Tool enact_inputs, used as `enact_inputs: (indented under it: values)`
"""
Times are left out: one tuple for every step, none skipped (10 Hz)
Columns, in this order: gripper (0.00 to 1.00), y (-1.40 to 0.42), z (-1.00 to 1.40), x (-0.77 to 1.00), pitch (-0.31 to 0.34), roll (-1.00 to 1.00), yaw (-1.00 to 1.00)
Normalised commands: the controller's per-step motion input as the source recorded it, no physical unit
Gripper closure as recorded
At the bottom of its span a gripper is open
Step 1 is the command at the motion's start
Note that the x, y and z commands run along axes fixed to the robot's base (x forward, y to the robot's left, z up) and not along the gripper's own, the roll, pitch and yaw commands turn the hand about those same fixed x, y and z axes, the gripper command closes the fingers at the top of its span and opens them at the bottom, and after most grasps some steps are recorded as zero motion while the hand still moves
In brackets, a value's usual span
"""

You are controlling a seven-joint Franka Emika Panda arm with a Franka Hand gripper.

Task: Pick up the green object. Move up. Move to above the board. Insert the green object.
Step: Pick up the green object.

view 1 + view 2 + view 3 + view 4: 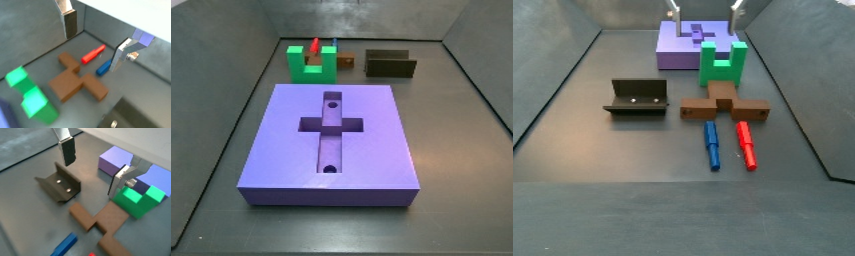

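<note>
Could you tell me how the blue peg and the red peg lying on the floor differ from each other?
Colour: the blue peg is blue, the red peg is red. Place: in a side view the blue peg lies closer to the fixture, the red peg farther from it. The brown block lies just beyond the ends of both. Both are slim, lie flat and roughly parallel, and look similar in length. The claw hangs open above them, touching neither.

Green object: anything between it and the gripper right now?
Nothing visible. The gripper hangs open above the floor; the green object stands just beside it, clear on top. The brown cross block lies off to the side, not between.
</note>
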Motion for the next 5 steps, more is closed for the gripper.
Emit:
enact_inputs:
  values:
    - [0.0, -1.0, -0.36, 0.13, 0.0, 0.12, 0.0]
    - [0.0, -1.0, -0.36, 0.14, 0.0, 0.09, 0.0]
    - [0.0, -1.0, -0.36, 0.13, 0.0, 0.09, 0.0]
    - [0.0, -0.89, -0.25, 0.0, -0.027, 0.08, 0.15]
    - [0.0, -0.64, -0.17, 0.0, -0.03, 0.07, 0.21]
